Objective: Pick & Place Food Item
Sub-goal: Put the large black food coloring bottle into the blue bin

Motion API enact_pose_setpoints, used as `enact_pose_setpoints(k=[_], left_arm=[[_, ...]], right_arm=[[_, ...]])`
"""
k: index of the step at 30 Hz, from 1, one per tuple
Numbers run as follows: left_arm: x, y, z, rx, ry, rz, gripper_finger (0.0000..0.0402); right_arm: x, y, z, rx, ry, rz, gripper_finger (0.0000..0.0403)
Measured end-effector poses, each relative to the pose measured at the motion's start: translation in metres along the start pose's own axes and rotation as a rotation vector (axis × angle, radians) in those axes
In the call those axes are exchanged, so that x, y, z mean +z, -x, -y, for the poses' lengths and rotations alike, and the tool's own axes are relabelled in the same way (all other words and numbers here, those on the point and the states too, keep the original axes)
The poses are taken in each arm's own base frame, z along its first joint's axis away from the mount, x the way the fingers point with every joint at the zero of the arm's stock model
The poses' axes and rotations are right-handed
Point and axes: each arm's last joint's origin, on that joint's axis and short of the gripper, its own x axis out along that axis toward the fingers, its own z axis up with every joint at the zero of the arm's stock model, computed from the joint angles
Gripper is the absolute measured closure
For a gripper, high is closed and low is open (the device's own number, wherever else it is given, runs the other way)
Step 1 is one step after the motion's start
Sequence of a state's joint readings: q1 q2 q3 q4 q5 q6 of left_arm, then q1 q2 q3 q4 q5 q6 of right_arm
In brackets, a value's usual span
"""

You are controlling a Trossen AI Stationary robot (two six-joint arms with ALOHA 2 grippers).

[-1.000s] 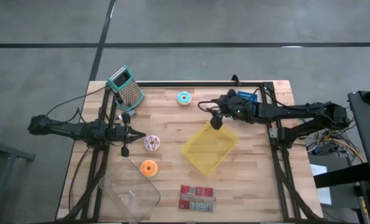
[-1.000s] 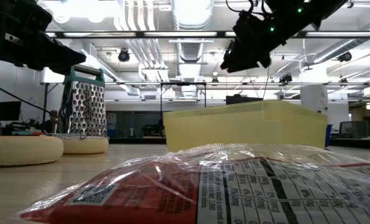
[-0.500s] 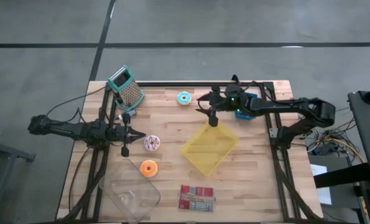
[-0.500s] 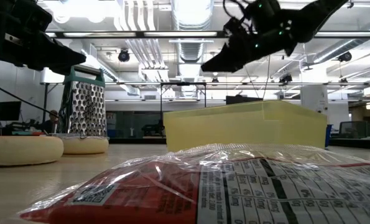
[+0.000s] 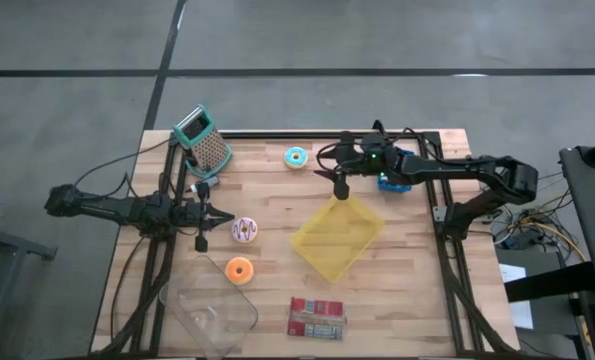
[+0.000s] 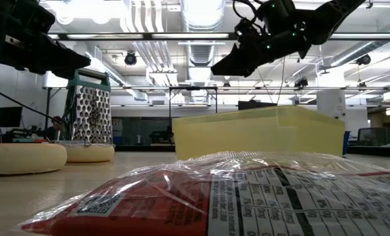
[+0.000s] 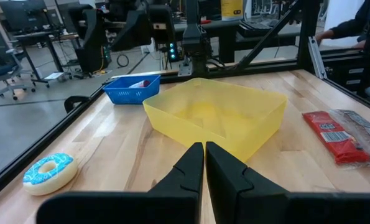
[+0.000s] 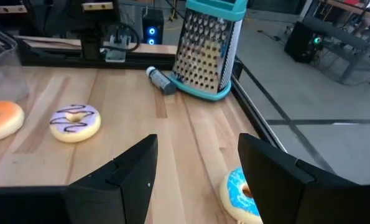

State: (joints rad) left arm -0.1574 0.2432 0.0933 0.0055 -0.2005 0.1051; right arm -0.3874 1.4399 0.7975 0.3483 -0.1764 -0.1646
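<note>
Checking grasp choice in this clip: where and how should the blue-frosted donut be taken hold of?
The blue donut lies flat on the table, hole up. Probably best gripped from straight above, one finger in the hole and one outside the ring, or across the whole ring. The open right tool hovers nearby; nothing crowds it.

We see a grey concrete floor (image 5: 297, 40) crossed by dark seam lines around the wooden table (image 5: 407, 290). Across the table, the room opens into a large hall with bright ceiling strip lights (image 6: 201, 13), exposed ducts (image 6: 149, 56) and a white column (image 6: 330, 105). An office chair (image 7: 1, 68) stands on the floor beyond.
</note>
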Motion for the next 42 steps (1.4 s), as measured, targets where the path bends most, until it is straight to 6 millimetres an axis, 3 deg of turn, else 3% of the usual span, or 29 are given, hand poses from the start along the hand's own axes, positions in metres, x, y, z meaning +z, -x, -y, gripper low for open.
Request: enact_pose_setpoints(k=[42], left_arm=[[0.0022,0.0001,-0.0003,0.002,0.055,0.023,0.0378]], right_arm=[[-0.0004,-0.0002,-0.0002,-0.001,0.000,-0.001,0.0181]])
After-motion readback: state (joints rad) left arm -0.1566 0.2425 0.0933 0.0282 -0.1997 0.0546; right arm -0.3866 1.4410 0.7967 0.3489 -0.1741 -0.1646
